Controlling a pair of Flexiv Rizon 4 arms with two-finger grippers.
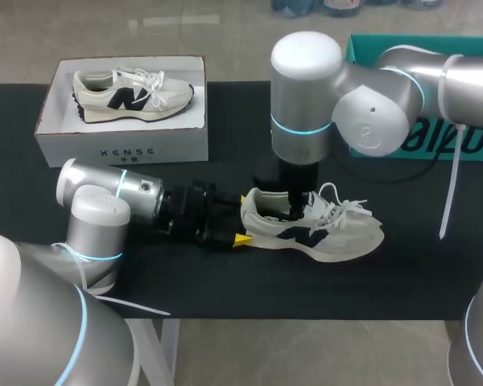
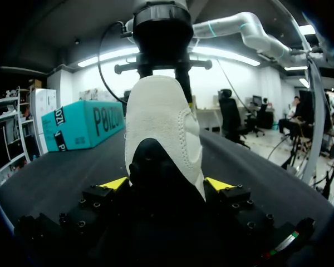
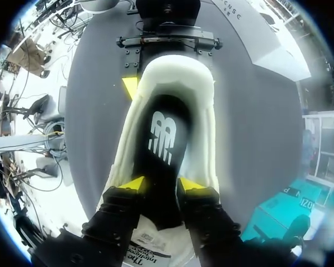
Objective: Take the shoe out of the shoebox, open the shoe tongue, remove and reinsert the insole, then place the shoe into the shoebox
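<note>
The shoe sits near the middle of the tabletop, toe to 3 o'clock and heel to 9 o'clock, well apart from the shoebox at 10 o'clock. Your left hand is clamped on the heel from both sides. Your right hand stands in the shoe's opening, fingers partly open, and does not yet pinch the black insole. If you pull hard, the heel may slip free and the whole shoe lift. A shallow pinch could drop the insole. The loose laces could snag.
</note>
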